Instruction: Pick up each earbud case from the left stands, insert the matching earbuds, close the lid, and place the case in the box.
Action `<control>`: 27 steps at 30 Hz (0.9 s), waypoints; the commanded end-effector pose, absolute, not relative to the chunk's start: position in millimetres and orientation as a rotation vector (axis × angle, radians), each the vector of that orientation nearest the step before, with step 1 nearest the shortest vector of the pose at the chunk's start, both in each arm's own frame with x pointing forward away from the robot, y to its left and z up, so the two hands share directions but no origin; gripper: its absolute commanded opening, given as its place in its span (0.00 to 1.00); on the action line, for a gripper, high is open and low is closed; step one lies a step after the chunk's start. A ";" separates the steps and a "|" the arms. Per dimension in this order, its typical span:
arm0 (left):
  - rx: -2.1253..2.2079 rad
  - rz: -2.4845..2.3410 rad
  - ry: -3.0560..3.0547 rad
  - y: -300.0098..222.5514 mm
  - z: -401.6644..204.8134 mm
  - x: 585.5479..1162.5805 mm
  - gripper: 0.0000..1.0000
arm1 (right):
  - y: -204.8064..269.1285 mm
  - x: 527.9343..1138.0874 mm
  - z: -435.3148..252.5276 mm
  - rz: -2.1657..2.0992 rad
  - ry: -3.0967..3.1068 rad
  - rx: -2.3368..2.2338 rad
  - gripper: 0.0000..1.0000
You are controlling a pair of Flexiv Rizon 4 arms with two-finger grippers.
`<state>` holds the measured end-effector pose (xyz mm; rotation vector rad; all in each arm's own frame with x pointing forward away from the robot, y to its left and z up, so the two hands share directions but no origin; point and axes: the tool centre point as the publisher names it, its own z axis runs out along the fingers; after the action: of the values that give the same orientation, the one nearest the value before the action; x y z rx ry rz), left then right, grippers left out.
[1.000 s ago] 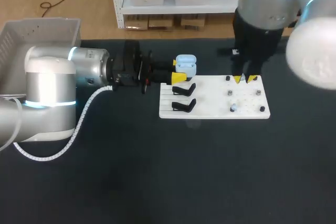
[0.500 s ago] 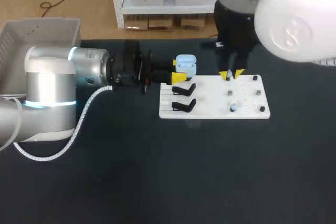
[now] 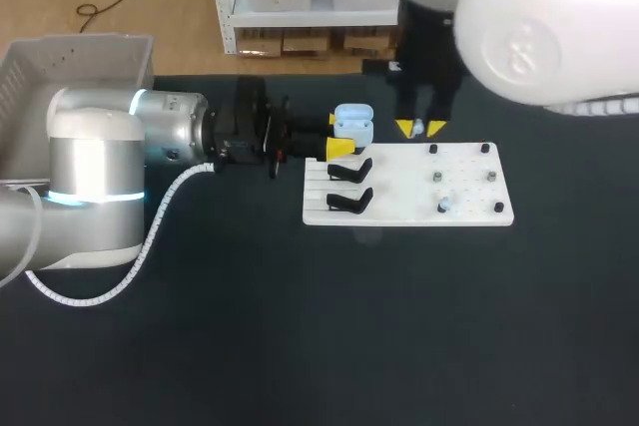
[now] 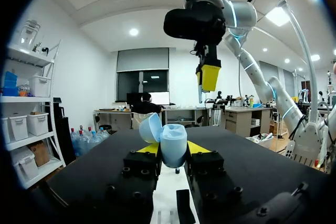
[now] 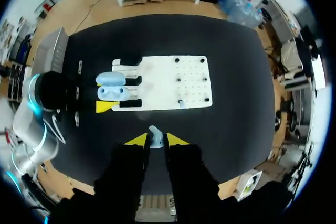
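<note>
A light blue earbud case (image 3: 354, 127) with its lid open is held level with the white board's far left corner, and my left gripper (image 3: 339, 134) is shut on it from the left. In the left wrist view the case (image 4: 173, 148) sits between the yellow tips with the lid (image 4: 149, 128) tilted back. My right gripper (image 3: 420, 130) hangs to the right of the case, over the board's far edge. It is shut on a small pale earbud (image 5: 154, 134). Another earbud (image 3: 442, 207) rests on the white board (image 3: 399, 212).
Two black stands (image 3: 349, 169) (image 3: 349, 202) with nothing on them sit on the board's left part, and small pegs (image 3: 485, 150) dot its right part. A grey box (image 3: 60, 62) stands at the table's far left. Dark table surface lies in front of the board.
My right gripper has moved left and away from the board's pegs toward the case, carrying the earbud. My left arm and the case have stayed still.
</note>
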<state>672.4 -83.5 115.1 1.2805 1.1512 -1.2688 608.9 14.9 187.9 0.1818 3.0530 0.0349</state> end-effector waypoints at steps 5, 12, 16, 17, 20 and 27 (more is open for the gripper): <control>1.281 -1.269 1.150 -83.4 114.6 672.8 0.00 | 34.4 624.9 185.0 -0.108 3.104 0.530 0.00; 1.281 -1.269 1.150 -83.4 114.6 672.8 0.00 | 33.4 632.3 179.5 -0.154 3.108 0.660 0.00; 1.281 -1.268 1.150 -84.0 113.9 672.0 0.00 | 32.6 633.0 179.6 -0.144 3.096 0.675 0.00; 1.280 -1.269 1.149 -84.7 113.4 670.9 0.00 | 32.6 633.0 179.6 -0.144 3.096 0.675 0.00; 1.283 -1.270 1.144 -87.1 111.5 666.9 0.00 | 32.6 633.0 179.6 -0.144 3.096 0.675 0.00; 1.287 -1.272 1.144 -91.2 104.4 660.3 0.00 | 32.6 633.0 179.6 -0.144 3.096 0.675 0.00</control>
<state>662.2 -89.8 106.6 1.2926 1.1444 -1.2760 635.1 34.2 179.9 0.6743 3.1008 -0.1486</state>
